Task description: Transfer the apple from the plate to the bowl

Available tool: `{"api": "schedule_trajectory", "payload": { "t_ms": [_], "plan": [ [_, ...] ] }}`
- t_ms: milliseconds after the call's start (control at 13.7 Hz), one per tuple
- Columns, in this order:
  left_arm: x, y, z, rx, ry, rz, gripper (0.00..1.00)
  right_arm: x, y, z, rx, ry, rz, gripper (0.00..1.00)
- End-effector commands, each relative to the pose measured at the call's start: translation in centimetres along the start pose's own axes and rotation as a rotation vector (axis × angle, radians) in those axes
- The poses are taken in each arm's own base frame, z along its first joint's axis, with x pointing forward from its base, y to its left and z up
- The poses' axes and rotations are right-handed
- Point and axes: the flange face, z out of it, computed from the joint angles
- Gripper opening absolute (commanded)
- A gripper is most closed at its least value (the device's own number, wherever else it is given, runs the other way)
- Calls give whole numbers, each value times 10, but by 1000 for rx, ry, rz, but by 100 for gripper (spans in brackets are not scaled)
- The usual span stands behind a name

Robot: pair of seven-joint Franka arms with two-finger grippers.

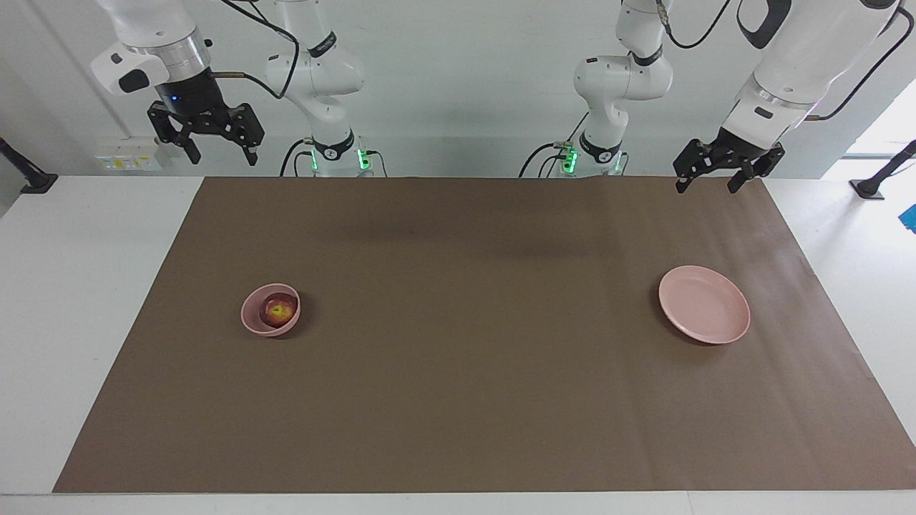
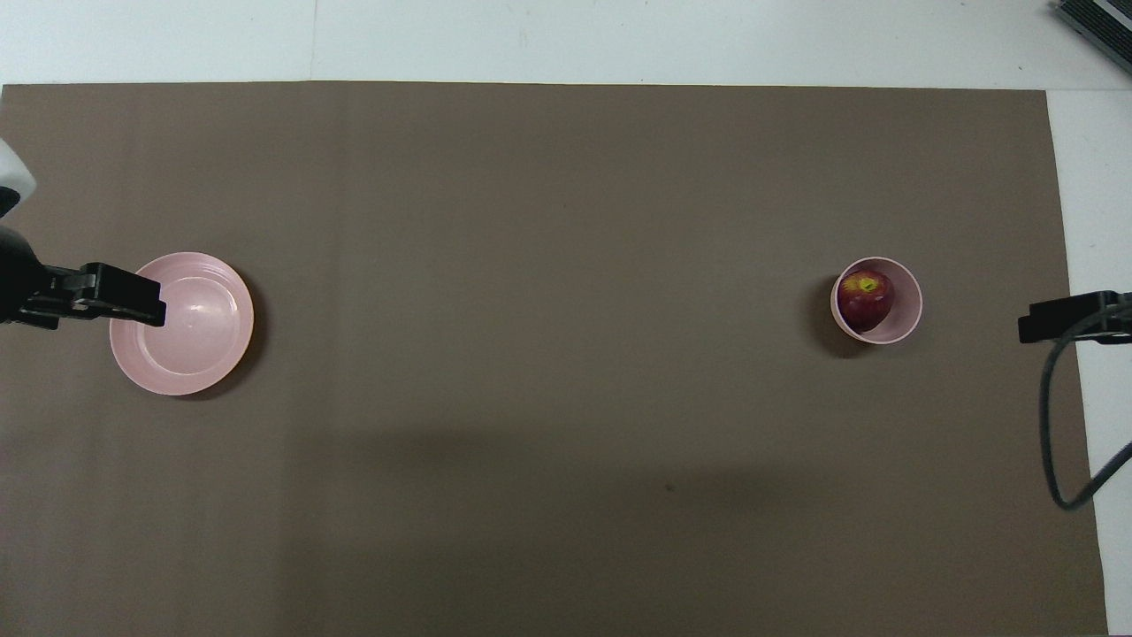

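Now one apple (image 1: 280,310) sits in one bowl (image 1: 252,322); one plate (image 1: 705,315) bare; both grippers spread, holding nothing

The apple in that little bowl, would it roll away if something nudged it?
Probably not far: the apple is round, so it would likely rock, but the bowl is deep and barely wider, so its wall should stop it. A hard nudge might instead slide the small bowl.
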Motion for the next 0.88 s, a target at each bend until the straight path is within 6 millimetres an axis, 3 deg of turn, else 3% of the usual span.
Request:
{"api": "schedule_trajectory", "payload": {
  "t_ms": [0, 366, 806],
  "plan": [
    [4, -1, -8, 7, -22, 16, 100, -8, 2, 2, 0, 1, -14, 100],
    [14, 4, -18, 7, 2, 92, 100, -6, 6, 1, -19, 13, -16, 100],
    [13, -8, -20, 6, 11, 66, 100, -4, 6, 1, -28, 25, -19, 100]
  ]
}}
